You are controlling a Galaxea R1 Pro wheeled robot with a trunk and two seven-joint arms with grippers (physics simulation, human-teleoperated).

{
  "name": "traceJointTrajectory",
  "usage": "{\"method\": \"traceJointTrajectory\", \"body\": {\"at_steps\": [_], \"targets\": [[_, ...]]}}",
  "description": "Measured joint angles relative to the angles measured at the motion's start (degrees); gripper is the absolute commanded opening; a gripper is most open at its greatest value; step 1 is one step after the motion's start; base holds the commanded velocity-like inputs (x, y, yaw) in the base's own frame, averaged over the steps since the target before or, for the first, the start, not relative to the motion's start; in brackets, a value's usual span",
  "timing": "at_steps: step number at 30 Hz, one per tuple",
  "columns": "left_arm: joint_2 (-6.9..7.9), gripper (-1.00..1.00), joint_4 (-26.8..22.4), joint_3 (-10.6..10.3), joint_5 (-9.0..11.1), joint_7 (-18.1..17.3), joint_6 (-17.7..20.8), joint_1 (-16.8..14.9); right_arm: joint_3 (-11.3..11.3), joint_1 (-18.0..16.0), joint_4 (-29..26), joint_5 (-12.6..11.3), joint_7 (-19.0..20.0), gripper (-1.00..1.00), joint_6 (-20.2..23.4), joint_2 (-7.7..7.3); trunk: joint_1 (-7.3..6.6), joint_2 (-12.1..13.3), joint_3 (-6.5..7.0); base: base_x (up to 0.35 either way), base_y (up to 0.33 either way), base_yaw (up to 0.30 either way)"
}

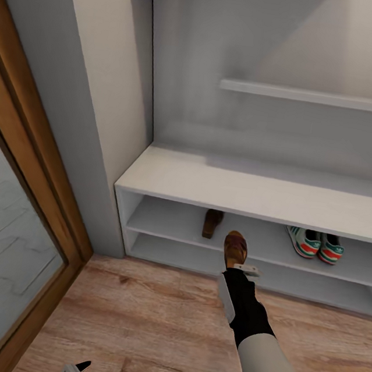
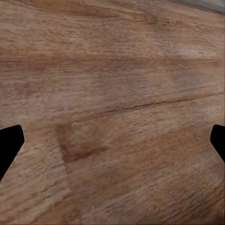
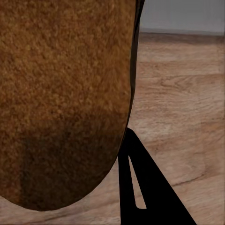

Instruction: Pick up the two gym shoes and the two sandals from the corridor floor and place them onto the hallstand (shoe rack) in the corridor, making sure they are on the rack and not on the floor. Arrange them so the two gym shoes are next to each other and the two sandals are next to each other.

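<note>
The left gripper [image 2: 112, 145] hung low over the wood floor [image 1: 133, 320] with its fingers spread wide and nothing between them, while the right gripper [image 1: 239, 270] was clamped on a brown sandal [image 1: 235, 248], held just off the front of the shoe rack [image 1: 255, 195]. Past that gripper, the other sandal [image 1: 212, 223] sat on the rack's upper shelf a bit to its left, and the gym shoes [image 1: 315, 245] sat side by side on the same shelf to its right; couldn't read any label or writing on them.

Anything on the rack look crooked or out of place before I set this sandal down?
Yes: the sandal on the upper shelf looks tipped on its side rather than flat on its sole. The gym shoes sit neatly paired. The right gripper holds the other sandal just outside the hallstand.
</note>
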Motion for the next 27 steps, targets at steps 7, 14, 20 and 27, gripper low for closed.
{"method": "traceJointTrajectory", "body": {"at_steps": [7, 14, 20, 27], "targets": [[0.05, 1.00, 0.0, 0.0, 0.0, 0.0, 0.0, 0.0, -0.1, 0.0, -0.1, 0.0, 0.0, -1.00, 0.0, 0.00, 0.02, 0.0, 0.00, 0.207, 0.000, 0.000], [0.09, 1.00, 0.0, -0.1, 0.0, -0.1, 0.0, 0.0, -0.1, 0.0, -0.1, 0.0, 0.0, -1.00, 0.0, 0.00, 0.01, 0.0, 0.00, 0.092, 0.000, 0.000], [0.00, 1.00, 0.0, -0.1, 0.0, -0.1, 0.0, 0.0, -0.1, 0.0, -0.1, 0.0, 0.0, -1.00, 0.0, 0.00, 0.00, 0.0, 0.00, 0.284, 0.000, 0.000], [0.06, 1.00, -0.1, -0.1, 0.0, -0.1, 0.0, 0.0, -0.1, 0.0, -0.2, 0.0, 0.0, -1.00, 0.0, 0.00, 0.03, 0.0, 0.00, 0.053, 0.000, 0.000]]}}
